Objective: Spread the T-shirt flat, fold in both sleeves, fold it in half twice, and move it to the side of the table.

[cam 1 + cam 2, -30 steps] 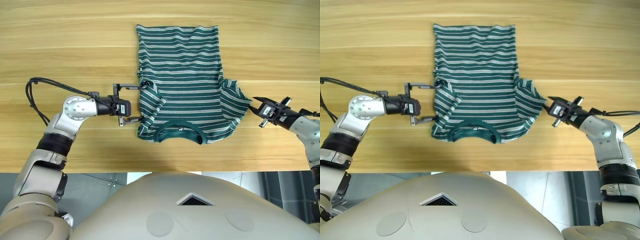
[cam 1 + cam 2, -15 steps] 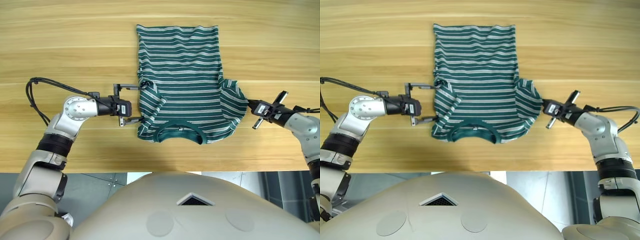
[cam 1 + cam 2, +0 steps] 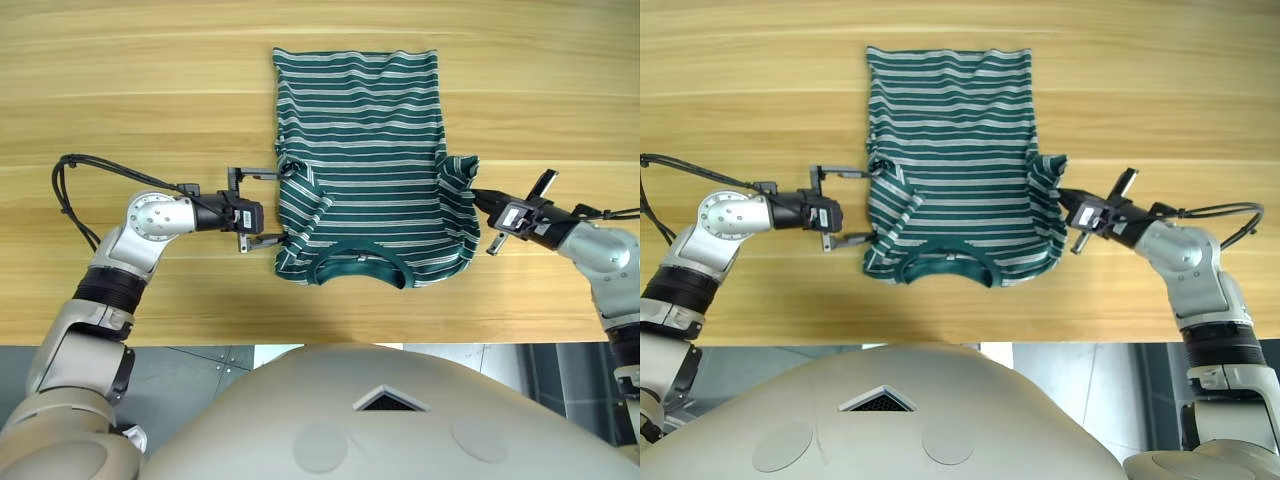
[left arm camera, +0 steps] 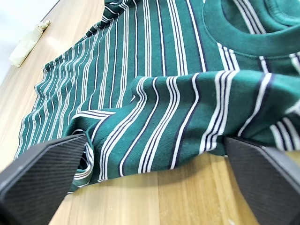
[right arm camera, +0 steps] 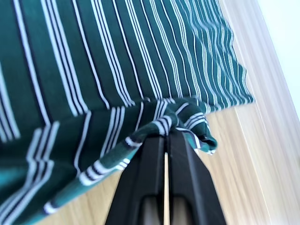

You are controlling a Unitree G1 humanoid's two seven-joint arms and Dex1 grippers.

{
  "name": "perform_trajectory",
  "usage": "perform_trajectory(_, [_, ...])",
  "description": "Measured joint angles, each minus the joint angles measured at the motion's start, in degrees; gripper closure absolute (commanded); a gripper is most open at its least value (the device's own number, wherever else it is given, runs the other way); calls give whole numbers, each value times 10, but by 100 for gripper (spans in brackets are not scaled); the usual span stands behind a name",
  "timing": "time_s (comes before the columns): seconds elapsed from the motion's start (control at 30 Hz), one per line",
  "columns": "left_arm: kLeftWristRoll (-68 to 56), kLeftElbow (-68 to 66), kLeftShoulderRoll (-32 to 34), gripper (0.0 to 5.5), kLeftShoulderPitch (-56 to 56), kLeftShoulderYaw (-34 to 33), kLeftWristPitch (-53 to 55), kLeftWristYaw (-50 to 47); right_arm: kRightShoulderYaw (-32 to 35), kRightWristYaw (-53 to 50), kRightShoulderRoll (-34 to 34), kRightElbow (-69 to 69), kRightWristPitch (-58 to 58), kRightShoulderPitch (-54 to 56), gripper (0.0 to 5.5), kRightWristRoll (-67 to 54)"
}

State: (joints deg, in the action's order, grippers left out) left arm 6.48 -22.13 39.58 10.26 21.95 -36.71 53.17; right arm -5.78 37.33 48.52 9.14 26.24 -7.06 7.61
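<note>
Lying mid-desk with its collar toward the near edge, the T-shirt [image 3: 360, 150] has its left sleeve [image 3: 305, 205] folded in over the body. Your right tool [image 5: 165, 137] is clenched on the hem of the right sleeve [image 3: 460, 185], lifting it into a small peak beside the body. Your left tool [image 3: 277, 205] is spread wide, gripping nothing, its fingers [image 4: 42, 164] low over the desk [image 3: 150, 80] either side of the folded left sleeve's edge.

No readable writing in my feeds.
I am looking over the striped T-shirt [image 3: 358, 130] and the wooden table [image 3: 130, 90], and I am finding no letters, numbers, labels or signs that I can make out on either.
</note>
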Motion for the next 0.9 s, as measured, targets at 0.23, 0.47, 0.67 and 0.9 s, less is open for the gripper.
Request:
perform_trajectory(0.23, [0,-3,-1,10,0,0,-4,0,-30,22,-23,-14,-18,33,547,11])
perform_trajectory(0.47, [0,-4,-1,10,0,0,-5,0,-71,40,-49,-16,-24,81,547,38])
perform_trajectory(0.67, [0,0,-1,10,-2,0,-4,0,-111,48,-78,4,-29,119,547,71])
perform_trajectory(0.9, [-1,7,-1,10,-7,0,-3,0,-141,52,-105,29,-40,149,547,94])
